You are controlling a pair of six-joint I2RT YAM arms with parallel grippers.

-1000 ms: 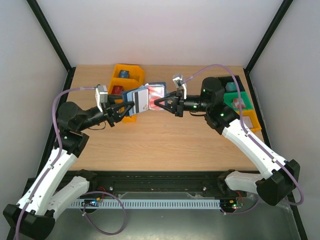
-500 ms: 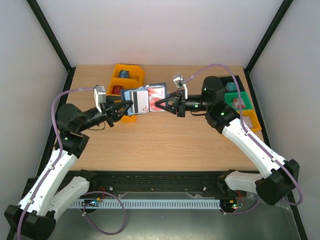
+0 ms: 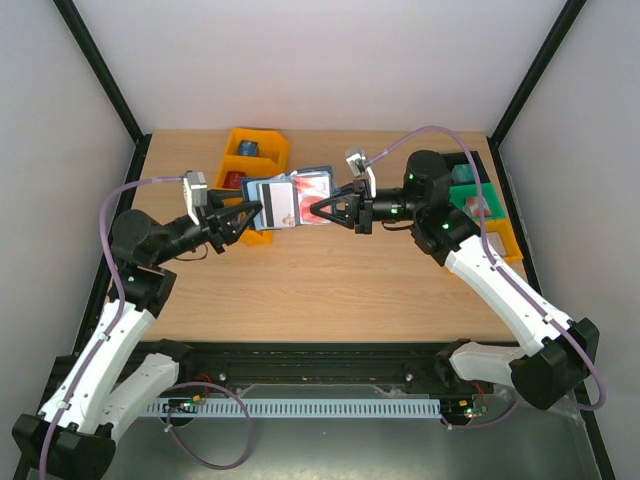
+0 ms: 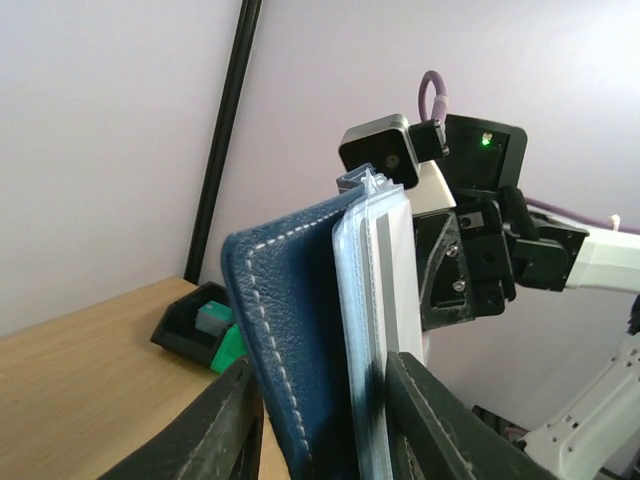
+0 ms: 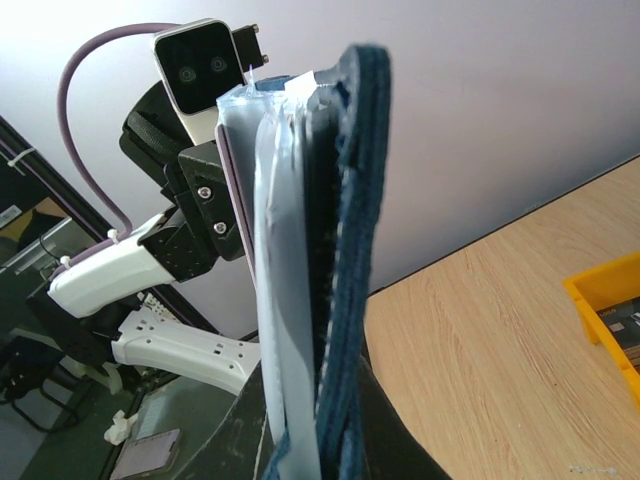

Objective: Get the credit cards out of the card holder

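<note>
Pale wooden bench (image 3: pixel 330 290) and white walls frame the overhead view. Two arms meet above the bench, and the open navy card holder (image 3: pixel 312 172) hangs between the left tool (image 3: pixel 258 212) and the right tool (image 3: pixel 318 209). The credit cards (image 3: pixel 280 203) sit in their sleeves, one showing a dark stripe, another red. A yellow bin (image 3: pixel 262 148) lies just beyond the left tool.

From the left wrist, the left tool (image 4: pixel 320 425) appears partly open around the card holder (image 4: pixel 290 320). One finger stands by the stitched navy cover, the other by the clear sleeve (image 4: pixel 365 290) beside it. A black tray (image 4: pixel 185 325) rests on the bench well past the tool.

From the right wrist, the right tool (image 5: pixel 305 440) pinches the card holder (image 5: pixel 355 220) edge-on at its base. Pale blue sleeves (image 5: pixel 285 300) stand just left of the cover, and the other arm's camera (image 5: pixel 205 60) looks back over them.

No card looks free yet. If the left tool closes on cover and sleeve together, a pull could tug the whole holder from the right tool instead of sliding a card out. A card that does come loose could drop to the bench or into the bin.

No brand, number or lettering is legible in any view.
</note>
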